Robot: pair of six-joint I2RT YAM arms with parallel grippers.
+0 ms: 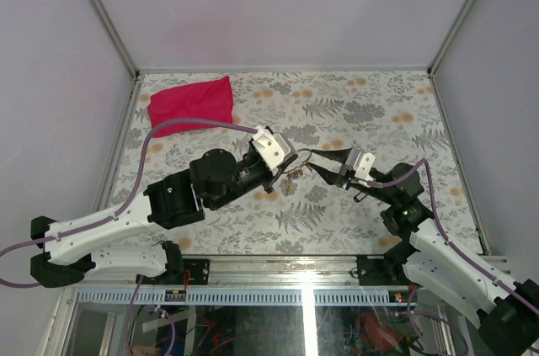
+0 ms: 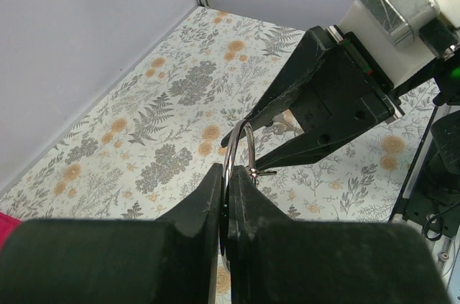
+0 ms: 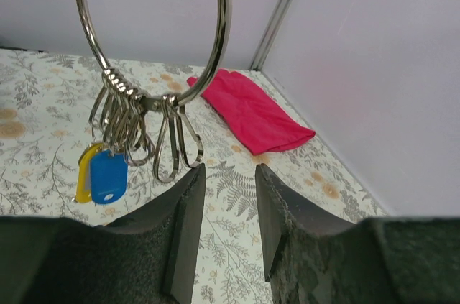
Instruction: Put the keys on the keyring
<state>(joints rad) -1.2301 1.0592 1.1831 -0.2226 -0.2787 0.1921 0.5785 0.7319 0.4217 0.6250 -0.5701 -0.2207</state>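
We are holding the keyring [image 3: 226, 9] up in the air, over the middle of the table [image 1: 370, 112]. Our left gripper [image 2: 228, 182] is squeezing shut on the ring's thin wire, so the ring is standing up on its edge. Our right gripper [image 3: 230, 174] is facing it from the right. Its two fingers are apart and nothing is sitting between them.

To do this step well, we are thinking the left gripper should be holding tight and not wobbling. The wire is thin and shiny, so it could be slipping. The right gripper should be coming in slowly and pinching just one small thing, not the whole bunch.

In the right wrist view, the ring is hanging just past the right fingertips and a bit above them. It is near them but not touching. A bunch of silver clips [image 3: 122, 113] is dangling from the bottom of the ring. A blue tag [image 3: 108, 174] and a yellow tag [image 3: 85, 174] are hanging from those clips, left of the open fingers. We are not seeing any loose key lying on the table. A red cloth [image 1: 192, 103] is lying well apart, at the far left corner.
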